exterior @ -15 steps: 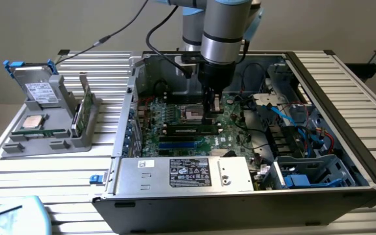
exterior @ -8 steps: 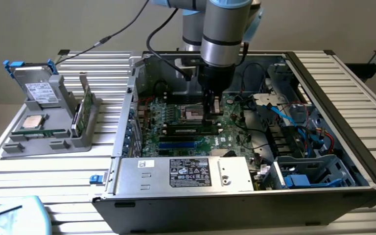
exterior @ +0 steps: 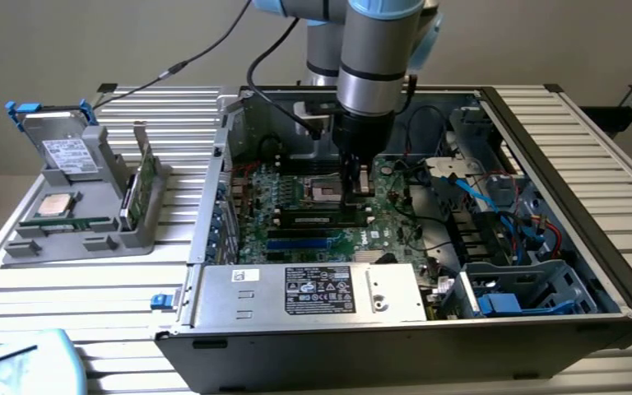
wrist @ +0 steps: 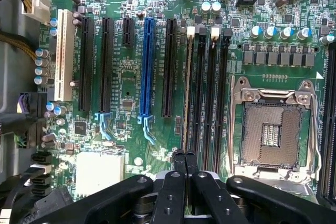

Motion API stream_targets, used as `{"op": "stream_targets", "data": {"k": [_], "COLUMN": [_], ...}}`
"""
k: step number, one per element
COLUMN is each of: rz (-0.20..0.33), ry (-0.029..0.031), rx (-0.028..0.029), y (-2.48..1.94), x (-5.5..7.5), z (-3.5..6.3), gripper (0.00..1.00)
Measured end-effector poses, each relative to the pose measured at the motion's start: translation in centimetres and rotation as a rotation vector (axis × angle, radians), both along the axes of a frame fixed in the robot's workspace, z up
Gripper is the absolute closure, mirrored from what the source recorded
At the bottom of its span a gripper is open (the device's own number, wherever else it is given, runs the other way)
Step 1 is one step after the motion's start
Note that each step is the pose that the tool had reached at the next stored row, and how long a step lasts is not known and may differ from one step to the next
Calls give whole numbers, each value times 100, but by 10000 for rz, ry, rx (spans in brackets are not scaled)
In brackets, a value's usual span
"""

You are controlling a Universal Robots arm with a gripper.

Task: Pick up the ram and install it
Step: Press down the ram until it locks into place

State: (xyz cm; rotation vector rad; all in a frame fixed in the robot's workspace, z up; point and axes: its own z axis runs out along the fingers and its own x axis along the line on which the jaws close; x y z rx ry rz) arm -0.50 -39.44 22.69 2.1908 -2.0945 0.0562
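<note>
My pincer [exterior: 351, 197] is down inside the open computer case [exterior: 579, 164], closed, just above the motherboard [exterior: 294, 206] slots.

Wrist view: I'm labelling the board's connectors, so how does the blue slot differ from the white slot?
The blue slot has black slots on both sides; the white slot ends the row, beside one black slot only. The blue slot has a pale blue clip at one end; the white slot shows none. Both are empty and lie parallel on the green motherboard.
</note>
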Motion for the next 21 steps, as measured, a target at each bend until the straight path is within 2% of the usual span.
{"op": "stream_targets", "data": {"k": [5, 7, 8, 10, 12, 21], "rz": [-1, -2, -3, -1, 0, -1], "ry": [-3, -3, 5, 40, 48, 50], "rx": [-1, 17, 25, 5, 8, 5], "y": [0, 2, 3, 1, 1, 1], "x": [0, 0, 0, -2, -12, -190], "z": [-19, -9, 4, 46, 55, 57], "gripper": [90, 90, 90, 90, 90, 90]}}
